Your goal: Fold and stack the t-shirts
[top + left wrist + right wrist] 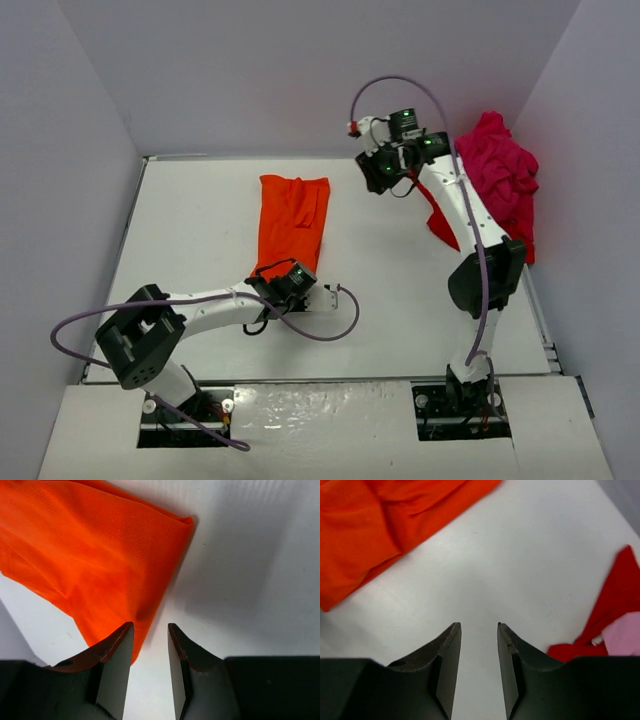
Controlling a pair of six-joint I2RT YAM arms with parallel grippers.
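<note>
A folded orange-red t-shirt (293,222) lies as a long strip in the middle of the table. My left gripper (283,276) sits low at its near end, open by a narrow gap. In the left wrist view the orange cloth (90,555) reaches my left finger (117,650), and a corner of it shows between the jaws. My right gripper (382,174) hangs open and empty over the back of the table, left of the red t-shirt (440,220). A magenta-pink t-shirt (497,172) is heaped at the back right. The right wrist view shows the orange shirt (370,530) and red cloth (615,600).
The white table (200,240) is closed in by grey walls on three sides. The left arm's purple cable (335,325) loops over the near part of the table. The right arm (470,225) stretches across the red shirt's side.
</note>
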